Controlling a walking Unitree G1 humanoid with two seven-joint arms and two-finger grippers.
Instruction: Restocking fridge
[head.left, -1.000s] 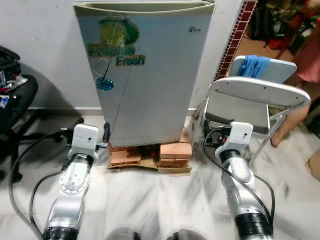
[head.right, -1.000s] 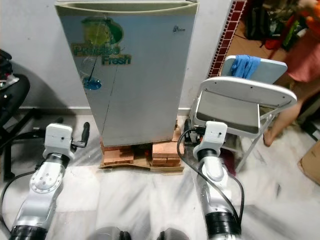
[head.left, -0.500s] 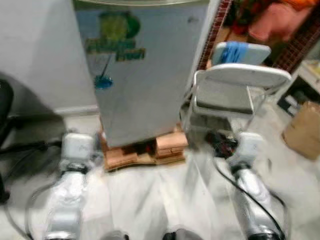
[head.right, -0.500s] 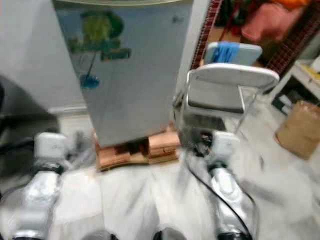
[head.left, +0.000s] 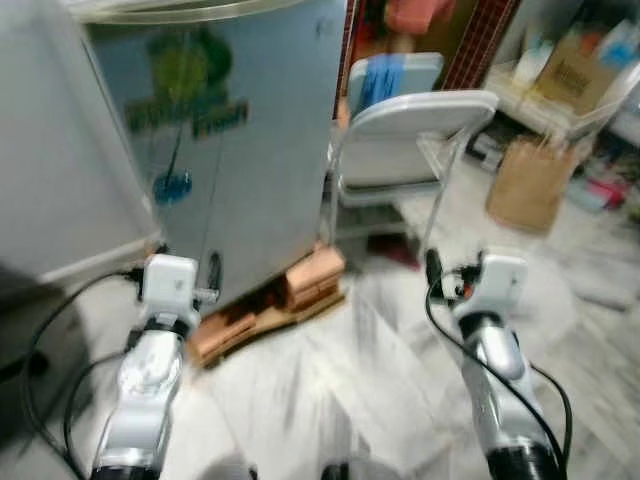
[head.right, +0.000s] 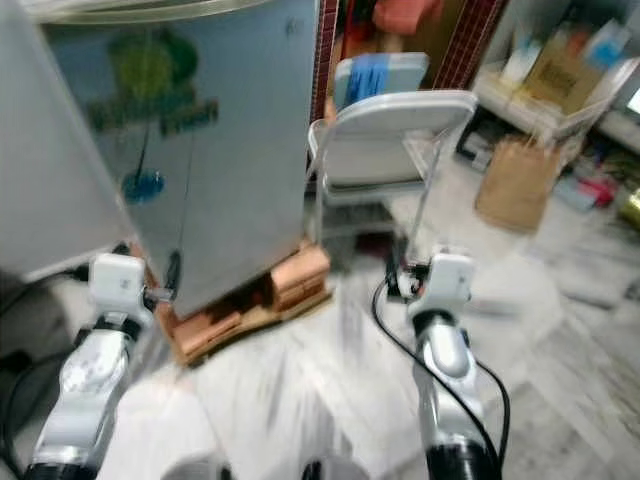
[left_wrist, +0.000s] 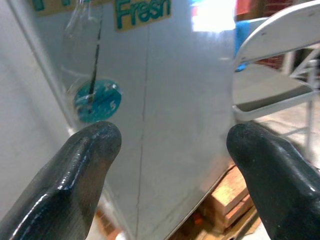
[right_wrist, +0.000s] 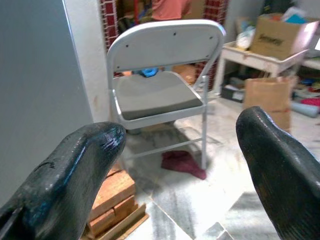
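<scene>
Left eye view is being blurred, and in it a small silver fridge (head.left: 215, 150) is being seen standing shut against the wall, its door marked with a green "Fresh" sticker (left_wrist: 142, 12) and a round blue label (left_wrist: 96, 100). The fridge is being carried on a stack of bricks (head.left: 312, 277) laid over a flat wooden board on the pale marbled floor (head.left: 340, 390). Just beside the fridge, on the robot's right, a grey folding chair (right_wrist: 160, 80) is being shown, with a blue cloth (head.left: 378, 82) lying on a second seat behind it and a dark red rag (right_wrist: 182, 162) on the floor beneath it. Further right a brown paper bag (head.left: 528, 180) and a cardboard box (right_wrist: 280, 35) on a low white table (right_wrist: 260, 59) are being made out. The left gripper (left_wrist: 172, 145) is being held near the fridge door, fingers spread apart with nothing between them. The right gripper (right_wrist: 182, 145) is being held facing the chair, fingers likewise spread apart and empty.
</scene>
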